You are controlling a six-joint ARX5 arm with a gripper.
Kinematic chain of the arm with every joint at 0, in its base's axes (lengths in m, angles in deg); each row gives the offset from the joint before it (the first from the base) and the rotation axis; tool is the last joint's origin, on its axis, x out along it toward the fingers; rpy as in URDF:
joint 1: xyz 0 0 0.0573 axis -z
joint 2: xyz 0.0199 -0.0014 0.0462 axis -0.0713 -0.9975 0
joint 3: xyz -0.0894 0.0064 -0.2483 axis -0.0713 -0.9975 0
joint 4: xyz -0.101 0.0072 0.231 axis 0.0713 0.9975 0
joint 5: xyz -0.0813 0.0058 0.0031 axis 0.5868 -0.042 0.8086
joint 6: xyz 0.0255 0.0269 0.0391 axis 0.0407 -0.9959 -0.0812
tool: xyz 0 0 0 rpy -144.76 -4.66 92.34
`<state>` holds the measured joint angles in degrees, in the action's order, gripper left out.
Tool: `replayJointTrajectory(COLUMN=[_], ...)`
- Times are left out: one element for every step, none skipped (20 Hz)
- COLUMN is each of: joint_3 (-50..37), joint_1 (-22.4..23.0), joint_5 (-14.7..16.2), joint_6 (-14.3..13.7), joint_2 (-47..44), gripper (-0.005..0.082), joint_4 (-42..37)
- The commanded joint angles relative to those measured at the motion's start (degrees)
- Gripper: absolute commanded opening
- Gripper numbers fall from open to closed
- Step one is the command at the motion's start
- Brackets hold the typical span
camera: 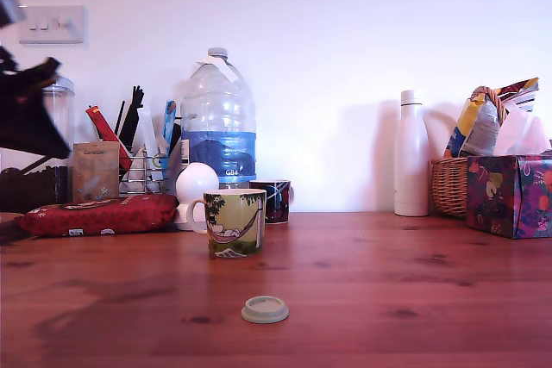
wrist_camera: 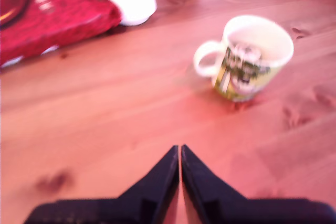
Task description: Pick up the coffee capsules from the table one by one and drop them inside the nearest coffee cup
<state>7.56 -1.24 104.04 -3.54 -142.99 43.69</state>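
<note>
One pale grey-green coffee capsule (camera: 265, 308) lies rim-down on the wooden table, near the front in the exterior view. Behind it stands the coffee cup (camera: 235, 222) with the hammock picture, its handle toward the exterior view's left. In the blurred wrist view the cup (wrist_camera: 252, 61) holds something pale that I cannot make out. My gripper (wrist_camera: 180, 149) is shut with nothing between its dark fingers, high above bare table and well apart from the cup. In the exterior view my arm (camera: 26, 114) is a dark blur at the far left, above the table.
A dark patterned mug (camera: 274, 201) and a white round object (camera: 196, 185) stand just behind the cup. A red packet (camera: 99, 213) lies at the left. A large water bottle (camera: 218, 122), a white bottle (camera: 411, 157), a wicker basket (camera: 450, 185) and a tissue box (camera: 509, 196) line the back.
</note>
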Motion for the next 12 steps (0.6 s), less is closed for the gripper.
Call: replayJointTrajectory(joint_3=[-5.33,-7.69,-10.1,-12.15,-14.16,-15.74,-17.29,-18.47,-19.34,-20.0,-20.41,-20.68], joint_1=[-0.5,-0.5,-0.5,-0.5,-0.48,-0.48,-0.48,-0.48,-0.48,-0.48,-0.48,-0.48], joint_5=[-0.59,-1.07,-1.57,-2.21,-2.71,-2.97,-2.99,-2.99,-3.04,-3.08,-3.3,-3.91], joint_6=[1.18,1.68,2.12,3.17,3.8,4.26,4.59,4.57,4.57,4.55,4.57,4.57], joint_2=[4.68,7.3,10.29,12.96,16.04,18.91,21.88,24.59,27.32,30.18,32.65,35.17], gripper=[-0.0019,-0.0019,-0.0019,-0.0019,-0.0019,-0.0019,-0.0019,-0.0019,-0.0019,-0.0019,-0.0019,-0.0019], joint_4=[-1.95,-2.89,-3.54,-4.15,-4.44,-4.37,-4.35,-4.04,-3.43,-2.49,-1.7,-0.57])
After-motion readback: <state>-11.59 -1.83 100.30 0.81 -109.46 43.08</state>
